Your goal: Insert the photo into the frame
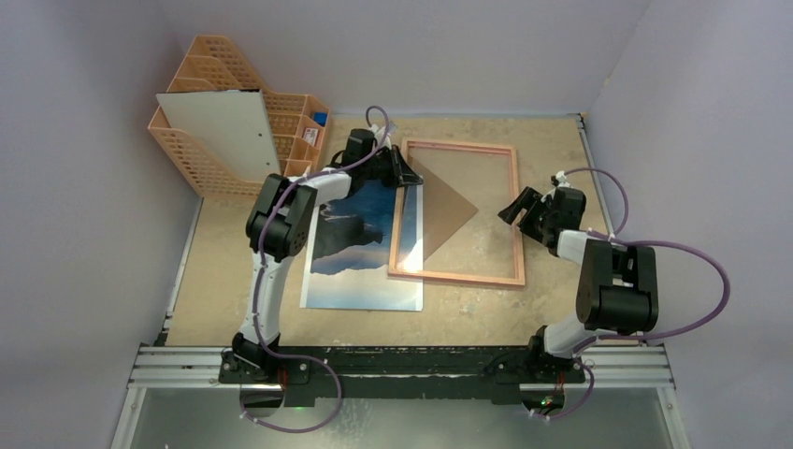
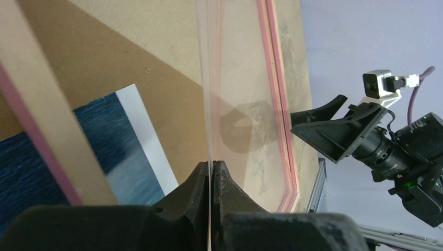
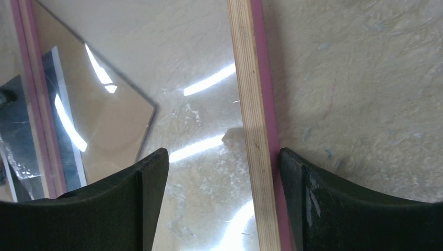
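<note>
The left gripper (image 2: 211, 168) is clamped tight on the edge of the thin clear sheet (image 2: 209, 120), at the far-left corner of the frame (image 1: 458, 144). The right gripper (image 3: 222, 155) is held wide open over the frame's right rail. The photo (image 1: 365, 281) is laid picture-up on the table (image 1: 468, 313), overlapped by the frame's left rail.

The left arm (image 1: 279, 220) and right arm (image 1: 612, 285) share black blocky joint housings and white links. Lilac cables (image 1: 711, 259) loop off each. Toward 6 o'clock, black bases sit on a silver rail (image 1: 178, 365). The right gripper (image 3: 223, 157) has broad matte-black wedge fingers (image 3: 141, 204).
</note>
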Robot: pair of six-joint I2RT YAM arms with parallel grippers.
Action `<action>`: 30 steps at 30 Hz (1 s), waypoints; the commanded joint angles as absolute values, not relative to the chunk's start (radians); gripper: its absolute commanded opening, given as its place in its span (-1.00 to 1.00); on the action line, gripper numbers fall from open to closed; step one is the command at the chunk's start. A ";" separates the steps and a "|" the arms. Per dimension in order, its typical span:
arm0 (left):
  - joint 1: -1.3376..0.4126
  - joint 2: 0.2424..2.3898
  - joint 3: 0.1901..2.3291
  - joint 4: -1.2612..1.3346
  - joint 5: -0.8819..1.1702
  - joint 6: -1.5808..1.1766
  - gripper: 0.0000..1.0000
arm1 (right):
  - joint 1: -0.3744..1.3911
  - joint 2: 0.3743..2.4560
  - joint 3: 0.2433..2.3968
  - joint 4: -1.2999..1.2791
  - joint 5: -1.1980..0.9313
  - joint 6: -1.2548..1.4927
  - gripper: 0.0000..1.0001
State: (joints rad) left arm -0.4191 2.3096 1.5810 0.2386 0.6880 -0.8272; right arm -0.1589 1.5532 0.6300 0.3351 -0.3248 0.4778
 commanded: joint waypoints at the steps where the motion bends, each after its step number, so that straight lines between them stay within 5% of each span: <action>1: -0.459 2.214 1.561 0.224 0.739 -0.739 -1.00 | -0.100 1.585 0.618 0.271 -0.515 0.510 0.57; 30: -0.439 2.248 1.551 0.474 0.746 -0.851 -1.00 | -0.100 1.601 0.608 0.281 -0.485 0.519 0.57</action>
